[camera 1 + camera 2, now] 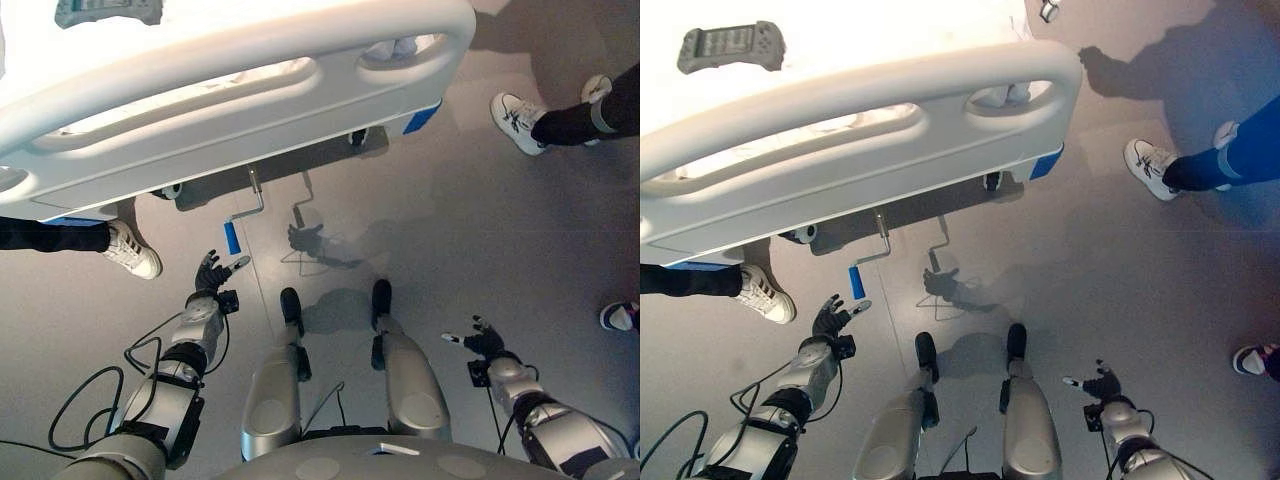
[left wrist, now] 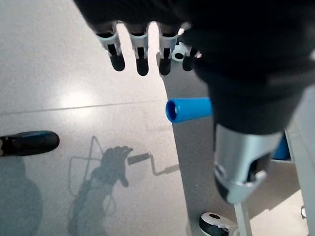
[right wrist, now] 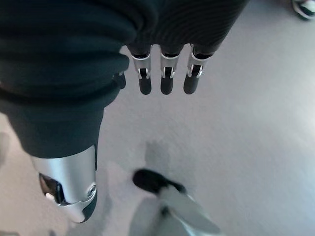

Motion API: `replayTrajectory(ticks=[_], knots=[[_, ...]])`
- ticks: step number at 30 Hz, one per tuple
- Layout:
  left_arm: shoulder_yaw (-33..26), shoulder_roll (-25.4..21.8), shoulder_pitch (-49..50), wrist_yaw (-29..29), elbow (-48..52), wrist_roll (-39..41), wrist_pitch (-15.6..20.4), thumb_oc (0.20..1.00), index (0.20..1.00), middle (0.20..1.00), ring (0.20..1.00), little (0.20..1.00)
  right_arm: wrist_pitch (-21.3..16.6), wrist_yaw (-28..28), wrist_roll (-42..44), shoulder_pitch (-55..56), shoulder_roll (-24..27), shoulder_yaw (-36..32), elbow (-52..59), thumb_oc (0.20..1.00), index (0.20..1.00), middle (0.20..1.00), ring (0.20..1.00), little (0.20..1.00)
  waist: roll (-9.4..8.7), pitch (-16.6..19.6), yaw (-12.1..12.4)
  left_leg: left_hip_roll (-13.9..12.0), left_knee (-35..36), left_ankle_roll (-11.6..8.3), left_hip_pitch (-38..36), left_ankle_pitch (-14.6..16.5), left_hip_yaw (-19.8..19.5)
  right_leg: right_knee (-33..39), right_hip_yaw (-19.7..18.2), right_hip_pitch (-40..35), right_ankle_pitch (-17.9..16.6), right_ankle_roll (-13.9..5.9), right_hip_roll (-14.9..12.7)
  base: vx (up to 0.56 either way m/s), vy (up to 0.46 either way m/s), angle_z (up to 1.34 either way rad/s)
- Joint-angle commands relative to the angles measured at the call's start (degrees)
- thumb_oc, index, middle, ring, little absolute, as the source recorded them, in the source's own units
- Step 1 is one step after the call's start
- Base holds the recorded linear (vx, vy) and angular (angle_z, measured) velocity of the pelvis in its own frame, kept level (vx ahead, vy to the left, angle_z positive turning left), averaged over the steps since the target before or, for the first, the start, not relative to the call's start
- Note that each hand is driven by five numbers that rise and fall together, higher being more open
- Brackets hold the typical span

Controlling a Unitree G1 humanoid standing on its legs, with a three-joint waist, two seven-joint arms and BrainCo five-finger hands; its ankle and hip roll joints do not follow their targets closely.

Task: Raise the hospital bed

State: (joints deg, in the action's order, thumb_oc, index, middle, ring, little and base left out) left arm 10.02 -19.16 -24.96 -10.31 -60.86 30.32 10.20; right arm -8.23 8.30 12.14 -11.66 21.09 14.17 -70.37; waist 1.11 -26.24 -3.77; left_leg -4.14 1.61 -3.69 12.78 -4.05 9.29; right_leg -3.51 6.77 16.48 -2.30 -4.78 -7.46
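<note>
Left hand [image 1: 211,273]: fingers spread, grasping nothing, just below the blue-gripped metal crank handle [image 1: 232,238] hanging beneath the white plastic hospital bed footboard [image 1: 230,120]. Right hand [image 1: 483,343]: relaxed, well apart from the crank.

Glossy white plastic footboard [image 1: 250,100], blue plastic crank handle [image 1: 232,238] on metal rod.
</note>
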Motion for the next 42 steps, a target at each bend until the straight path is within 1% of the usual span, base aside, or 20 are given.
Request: replayTrajectory(ticks=[1, 10, 24, 31, 42], knots=[[-0.74, -1.14, -2.23, -1.48, 0.23, 1.71, 2.09, 1.000, 1.000, 1.000, 1.000, 1.000, -1.23, 2.01, -1.24, 0.38, 1.09, 0.56, 1.21, 1.000, 1.000, 1.000, 1.000, 1.000, -2.58, 0.82, -0.22, 0.72, -2.23, 0.13, 2.20, -2.52, -0.74, 0.65, -2.06, 3.23, -6.17, -4.27, -2.79, 0.00, 0.000, 0.00], [-0.65, -2.46, -3.66, -1.86, -0.29, 1.80, 2.09, 1.000, 1.000, 1.000, 1.000, 1.000, -1.77, 2.33, -1.24, 0.75, 0.38, 1.42, 2.73, 1.000, 1.000, 1.000, 1.000, 1.000, -3.45, 0.11, -0.50, 0.34, -2.23, 0.02, 2.47, -2.63, -0.60, 0.79, -2.07, 3.49, -6.28, -4.22, -2.58, 0.00, -0.002, -0.01], [-0.63, -3.64, -5.51, -1.70, -2.58, 1.78, 1.88, 1.000, 1.000, 1.000, 1.000, 1.000, -2.11, 2.44, -1.15, 0.62, 0.15, 1.82, 1.89, 1.000, 1.000, 1.000, 1.000, 1.000, -3.78, -0.13, -0.61, 0.21, -2.37, -0.06, 2.71, -2.60, -0.39, 0.87, -2.18, 3.87, -6.37, -4.21, -2.49, 0.00, 0.000, 0.00], [0.07, -4.27, -7.03, -1.82, -2.82, 1.37, 1.80, 1.000, 1.000, 1.000, 1.000, 1.000, -2.22, 2.30, -0.86, 0.32, 0.12, 2.28, 1.86, 1.000, 1.000, 1.000, 1.000, 1.000, -3.97, -0.63, -0.81, 0.08, -2.61, -0.07, 3.63, -2.72, -0.27, 0.74, -2.28, 4.80, -6.54, -4.26, -2.48, 0.00, 0.000, 0.00], [1.29, -6.55, -10.85, -1.87, -3.11, 1.00, 1.76, 1.000, 1.000, 1.000, 1.000, 1.000, -2.40, 2.10, -0.32, 0.84, 0.53, 2.57, 2.09, 1.000, 1.000, 1.000, 1.000, 1.000, -4.69, -2.25, -1.35, 0.01, -2.78, -0.11, 6.19, -3.31, 0.15, 0.53, -2.41, 7.33, -7.07, -4.42, -2.32, 0.00, 0.000, -0.01]])
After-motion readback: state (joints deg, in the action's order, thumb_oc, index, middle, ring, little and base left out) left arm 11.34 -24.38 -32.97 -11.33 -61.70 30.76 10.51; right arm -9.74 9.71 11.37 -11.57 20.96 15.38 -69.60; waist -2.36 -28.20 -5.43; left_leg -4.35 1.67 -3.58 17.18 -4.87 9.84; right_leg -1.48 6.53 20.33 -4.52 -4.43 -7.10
